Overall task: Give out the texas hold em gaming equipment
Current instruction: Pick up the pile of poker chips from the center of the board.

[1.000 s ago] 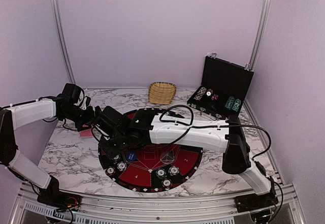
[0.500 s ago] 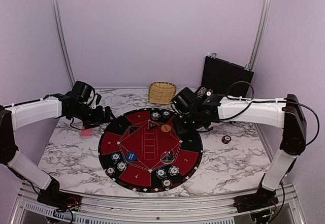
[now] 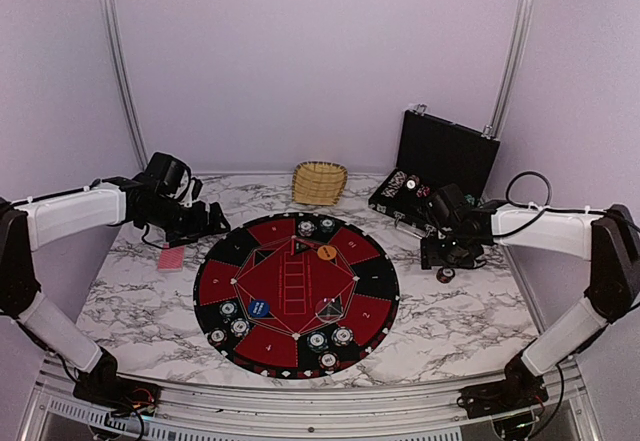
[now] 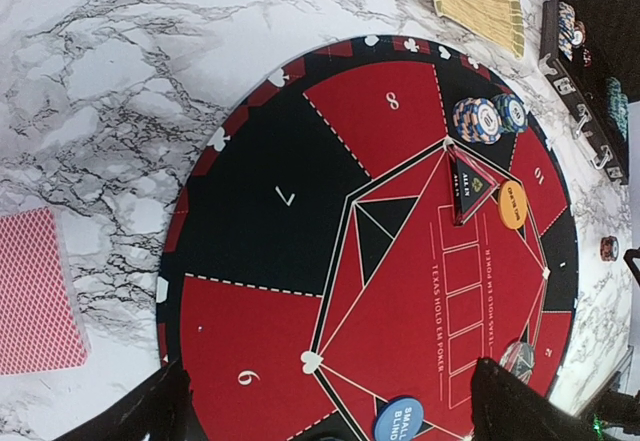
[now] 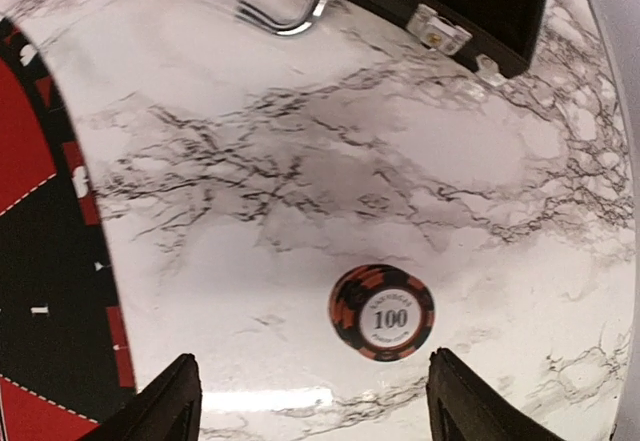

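A dark red chip stack marked 100 (image 3: pixel 445 274) lies on the marble right of the mat; it also shows in the right wrist view (image 5: pixel 382 312). My right gripper (image 3: pixel 443 254) (image 5: pixel 312 401) hovers just over it, open and empty. My left gripper (image 3: pixel 207 223) (image 4: pixel 335 406) is open and empty over the mat's left edge. Red-backed cards (image 3: pixel 172 258) (image 4: pixel 35 291) lie left of the mat. On the mat are teal-and-white chips (image 3: pixel 306 228) (image 4: pixel 477 119), an orange button (image 3: pixel 326 253) (image 4: pixel 512 204), a blue button (image 3: pixel 259 309) (image 4: pixel 398 421) and more chips (image 3: pixel 317 340) along the near edge.
The round black-and-red numbered mat (image 3: pixel 370 276) (image 4: pixel 250 211) fills the table's middle. A wicker basket (image 3: pixel 320 182) (image 4: pixel 475 1) stands at the back. An open black chip case (image 3: pixel 445 156) with chips stands at the back right; its handle (image 5: pixel 290 11) is near the right gripper.
My right arm has swung from the mat's left side across to the right and now hovers over the dark red chip stack. My left gripper has shifted slightly right, toward the mat.
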{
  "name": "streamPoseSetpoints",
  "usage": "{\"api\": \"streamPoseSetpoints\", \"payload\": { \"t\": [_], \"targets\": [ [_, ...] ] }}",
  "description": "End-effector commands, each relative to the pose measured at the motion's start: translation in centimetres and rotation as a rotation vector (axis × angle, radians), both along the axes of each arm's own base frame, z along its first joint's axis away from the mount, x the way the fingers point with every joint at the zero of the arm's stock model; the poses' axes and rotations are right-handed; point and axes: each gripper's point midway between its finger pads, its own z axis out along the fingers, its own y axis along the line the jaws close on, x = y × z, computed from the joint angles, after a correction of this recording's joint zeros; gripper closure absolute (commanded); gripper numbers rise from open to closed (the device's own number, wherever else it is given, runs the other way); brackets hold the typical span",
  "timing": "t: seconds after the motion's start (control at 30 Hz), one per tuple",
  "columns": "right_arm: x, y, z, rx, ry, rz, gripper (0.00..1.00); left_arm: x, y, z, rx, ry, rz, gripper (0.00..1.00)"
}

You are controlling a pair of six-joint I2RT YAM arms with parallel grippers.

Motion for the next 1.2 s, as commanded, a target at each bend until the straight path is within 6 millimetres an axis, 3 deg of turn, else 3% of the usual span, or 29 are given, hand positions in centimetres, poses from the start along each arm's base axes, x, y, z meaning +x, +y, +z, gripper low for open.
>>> {"api": "streamPoseSetpoints", "payload": {
  "t": [0.0, 0.13, 0.63, 0.9, 1.17],
  "targets": [
    [1.0, -2.5, 0.1, 0.019, -0.019, -0.041, 0.22, 0.3, -0.2, 0.2, 0.015, 0.007, -0.016, 0.01],
    [1.5, -3.9, -1.2, 0.05, 0.007, -0.059, 0.2, 0.4, -0.2, 0.1, 0.018, 0.011, -0.016, 0.01],
    [1.9, -4.7, -5.9, 0.081, 0.1, -0.045, 0.21, 0.4, -0.2, -0.4, 0.024, 0.026, -0.014, 0.01],
    [0.9, -4.8, -6.3, 0.088, 0.121, -0.047, 0.33, 0.4, -0.1, -0.5, 0.025, 0.033, -0.01, 0.01],
    [0.3, -4.7, -6.2, 0.087, 0.133, -0.029, 0.36, 0.4, -0.3, -0.9, 0.02, 0.047, -0.008, 0.01]
  ]
}}
